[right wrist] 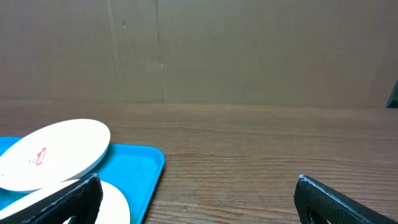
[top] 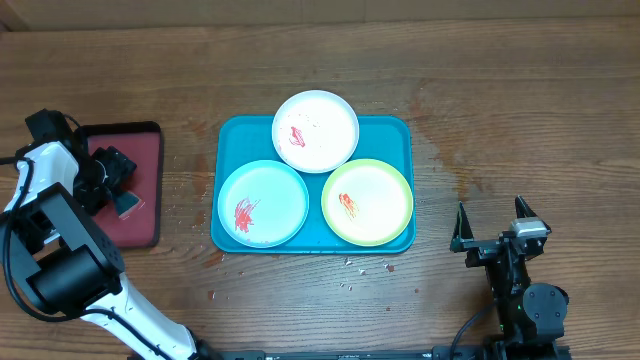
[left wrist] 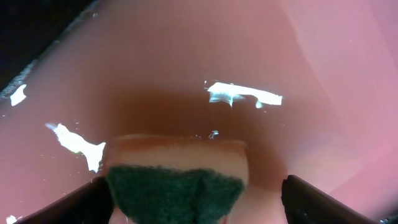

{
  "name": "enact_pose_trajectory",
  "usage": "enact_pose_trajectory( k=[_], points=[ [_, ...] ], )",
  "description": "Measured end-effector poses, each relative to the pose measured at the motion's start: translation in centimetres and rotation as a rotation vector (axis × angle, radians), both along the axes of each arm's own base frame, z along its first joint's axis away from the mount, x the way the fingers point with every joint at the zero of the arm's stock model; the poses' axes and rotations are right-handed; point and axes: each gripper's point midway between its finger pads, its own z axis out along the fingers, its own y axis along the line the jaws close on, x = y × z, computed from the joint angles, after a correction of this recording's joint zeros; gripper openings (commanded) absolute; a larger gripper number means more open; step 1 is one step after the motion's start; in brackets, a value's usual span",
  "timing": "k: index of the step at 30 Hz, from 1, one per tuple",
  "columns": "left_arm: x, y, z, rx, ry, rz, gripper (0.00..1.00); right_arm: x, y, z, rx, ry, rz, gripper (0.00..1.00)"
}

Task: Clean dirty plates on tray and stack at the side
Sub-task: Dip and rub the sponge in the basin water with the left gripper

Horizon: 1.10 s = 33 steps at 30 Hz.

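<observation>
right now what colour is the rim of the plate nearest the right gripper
Yellow-green; that plate shows best in the overhead view.

The left arm [top: 60, 268] has white link covers joined by black cylindrical joint housings, with a thin black cable [top: 20, 178] running along its side. The right arm [top: 520, 295] is black throughout except for a small light-grey block [top: 530, 230] at the wrist. The right gripper [top: 490, 215] carries two black tapered fingers [top: 461, 228].

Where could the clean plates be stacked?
Widest bare wood lies right of the blue tray, beyond the right gripper. A narrower strip runs between it and the red tray. The blue tray is crowded: three plates fill it. The left gripper hangs over the red tray.
</observation>
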Motion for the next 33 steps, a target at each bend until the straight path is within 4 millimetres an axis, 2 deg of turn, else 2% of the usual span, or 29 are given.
enact_pose_trajectory(
  k=[1, 4, 7, 8, 10, 11, 18, 20, 22, 25, 27, 28, 31, 32, 33],
  points=[
    [-0.1, 0.1, 0.0, 0.007, 0.004, -0.004, 0.40, 0.0, 0.0, 0.0, 0.000, 0.000, 0.000, 1.00],
    [-0.3, 0.3, 0.0, 0.018, 0.017, -0.008, 0.07, 0.0, 0.0, 0.0, 0.000, 0.000, 0.001, 1.00],
    [-0.8, 0.0, -0.1, 0.010, 0.039, -0.012, 0.04, 0.0, 0.0, 0.0, 0.000, 0.000, 0.001, 1.00],
    [-1.2, -0.1, -0.2, 0.003, 0.055, -0.013, 0.12, 0.0, 0.0, 0.0, 0.000, 0.000, 0.000, 1.00],
    [-1.8, -0.5, -0.3, -0.011, 0.080, -0.013, 0.81, 0.0, 0.0, 0.0, 0.000, 0.001, 0.000, 1.00],
    [-2.3, -0.8, -0.4, -0.022, 0.101, -0.012, 1.00, 0.0, 0.0, 0.0, 0.000, 0.000, 0.000, 1.00],
    [-5.6, -3.0, -0.4, -0.115, 0.236, -0.010, 1.00, 0.0, 0.0, 0.0, 0.000, 0.000, 0.000, 1.00],
    [-6.3, -3.6, -0.3, -0.141, 0.262, -0.010, 0.93, 0.0, 0.0, 0.0, 0.000, 0.000, 0.000, 1.00],
    [-6.6, -3.8, -0.3, -0.150, 0.272, -0.010, 0.77, 0.0, 0.0, 0.0, 0.000, 0.000, 0.001, 1.00],
    [-6.3, -3.7, -0.3, -0.151, 0.262, -0.003, 0.32, 0.0, 0.0, 0.0, 0.000, 0.001, 0.000, 1.00],
    [-6.0, -3.6, -0.3, -0.144, 0.249, -0.003, 0.08, 0.0, 0.0, 0.0, 0.000, 0.000, 0.000, 1.00],
    [-5.8, -3.4, -0.4, -0.138, 0.241, -0.003, 0.04, 0.0, 0.0, 0.0, 0.000, 0.000, 0.000, 1.00],
    [-5.3, -3.1, -0.4, -0.125, 0.220, -0.001, 0.05, 0.0, 0.0, 0.0, 0.000, 0.000, 0.000, 1.00],
    [-5.2, -3.1, -0.4, -0.123, 0.217, -0.001, 0.19, 0.0, 0.0, 0.0, 0.000, 0.000, 0.000, 1.00],
    [-5.2, -3.0, -0.4, -0.121, 0.214, -0.004, 0.40, 0.0, 0.0, 0.0, 0.000, 0.000, 0.000, 1.00]
  ],
)
